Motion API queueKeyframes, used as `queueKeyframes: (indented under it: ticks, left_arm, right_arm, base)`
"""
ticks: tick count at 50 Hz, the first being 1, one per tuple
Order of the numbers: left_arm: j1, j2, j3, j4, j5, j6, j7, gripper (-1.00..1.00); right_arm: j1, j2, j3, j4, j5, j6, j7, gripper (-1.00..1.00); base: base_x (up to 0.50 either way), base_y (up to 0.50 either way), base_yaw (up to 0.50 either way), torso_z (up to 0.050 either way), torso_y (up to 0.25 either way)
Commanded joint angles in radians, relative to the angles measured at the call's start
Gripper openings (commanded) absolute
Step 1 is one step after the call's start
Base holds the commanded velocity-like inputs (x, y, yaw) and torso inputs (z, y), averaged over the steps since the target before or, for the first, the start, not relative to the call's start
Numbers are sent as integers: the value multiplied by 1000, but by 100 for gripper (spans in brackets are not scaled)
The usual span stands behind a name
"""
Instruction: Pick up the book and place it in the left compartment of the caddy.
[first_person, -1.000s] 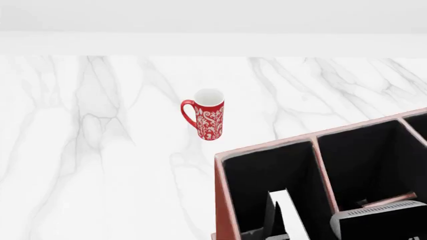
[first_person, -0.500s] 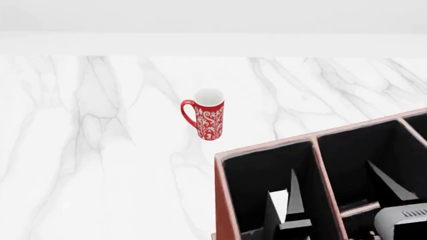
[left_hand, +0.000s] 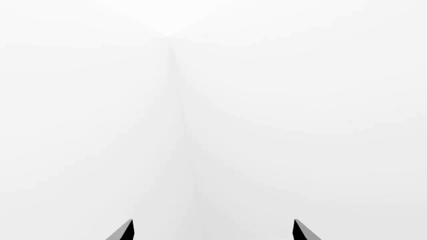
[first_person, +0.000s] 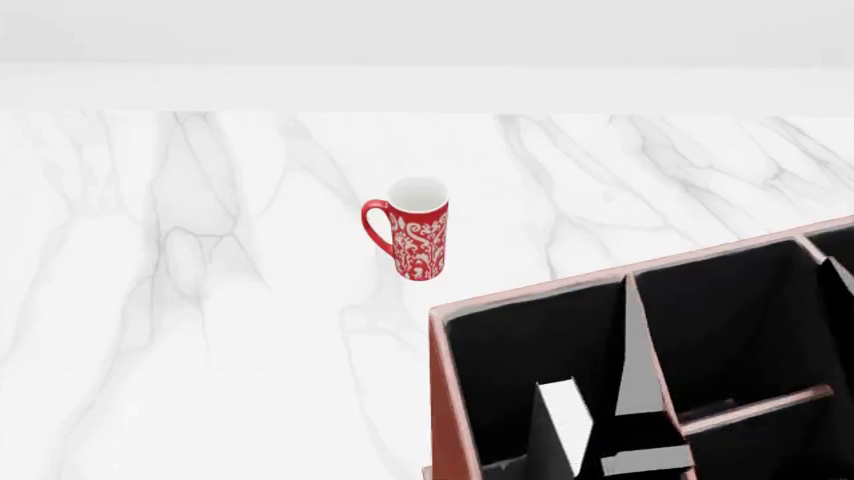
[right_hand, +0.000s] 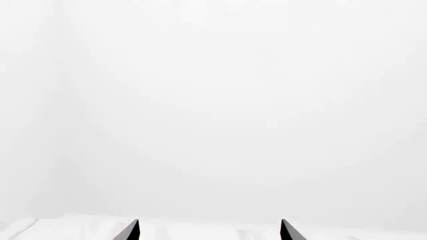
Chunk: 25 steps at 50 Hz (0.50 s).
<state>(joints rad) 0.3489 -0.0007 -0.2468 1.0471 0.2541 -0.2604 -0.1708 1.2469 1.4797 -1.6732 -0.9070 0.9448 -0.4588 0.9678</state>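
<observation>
The caddy (first_person: 439, 400), reddish-brown with black lining, fills the lower right of the head view. Its long left compartment (first_person: 514, 345) holds the book (first_person: 566, 408), which stands on edge with its white page edges showing and its lower part cut off by the frame. No gripper touches the book. A grey pointed sliver (first_person: 638, 360) rises in front of the divider; I cannot tell what it belongs to. My right gripper (right_hand: 209, 230) is open, facing a white wall above the marble. My left gripper (left_hand: 212, 230) is open too, empty and facing a white wall corner.
A red patterned mug (first_person: 416, 228) stands upright on the white marble counter (first_person: 200, 300), left of and beyond the caddy. A cross divider (first_person: 747, 405) splits the caddy's right side into two shorter sections. A white wall runs behind the counter.
The grey arm body over the caddy's right side has left the head view. The grey slivers have shifted to the right. Book, mug and caddy have not moved.
</observation>
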Motion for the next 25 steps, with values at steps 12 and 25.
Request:
queueKeyframes:
  ticks: [12, 25]
  left_arm:
    - [8, 0, -6, 0, -7, 13, -4, 100]
    - [10, 0, -5, 0, -5, 16, -5, 100]
  right_arm:
    - [59, 91, 66, -140, -46, -19, 30, 100]
    - [67, 91, 75, -140, -112, -55, 37, 100]
  base:
    - [0, 0, 0, 0, 0]
    - [0, 0, 0, 0, 0]
